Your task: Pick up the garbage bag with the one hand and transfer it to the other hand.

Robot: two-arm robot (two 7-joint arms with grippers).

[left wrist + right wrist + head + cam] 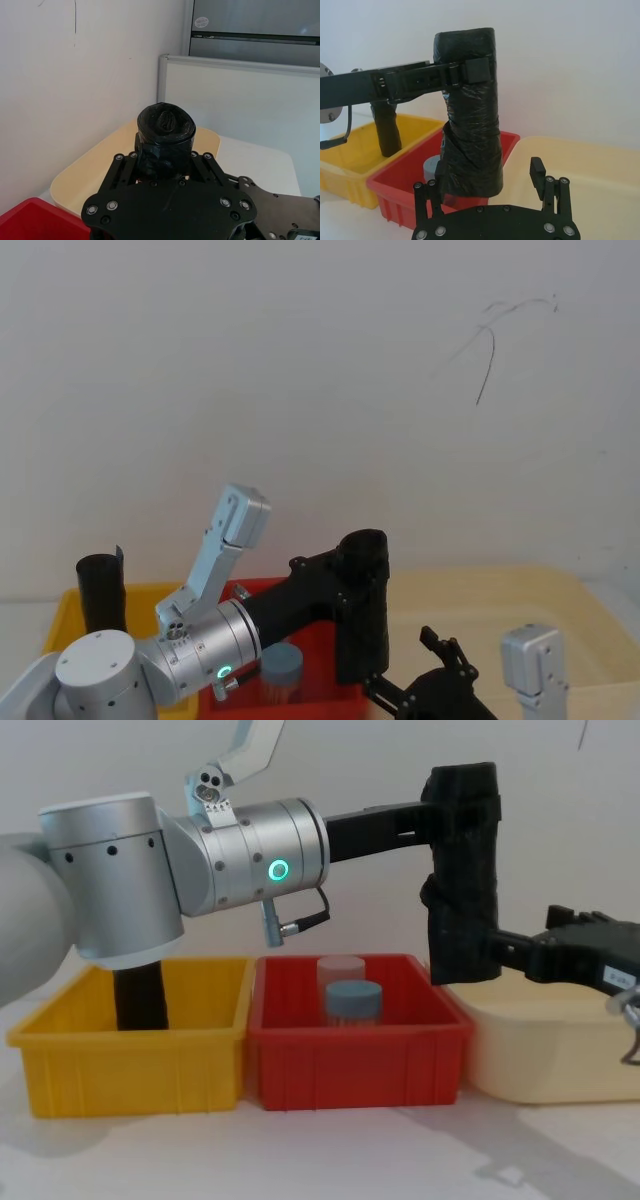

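The left gripper [470,75] clamps the upright, airborne garbage bag [472,135] near its top while the right gripper [482,177], opened wide, straddles its lower end

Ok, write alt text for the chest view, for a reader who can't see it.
The left gripper, reaching in from the left, clamps the upright garbage bag near its top, in the air above a red bin and a cream tray. The right gripper reaches in from the right to the bag's lower end.
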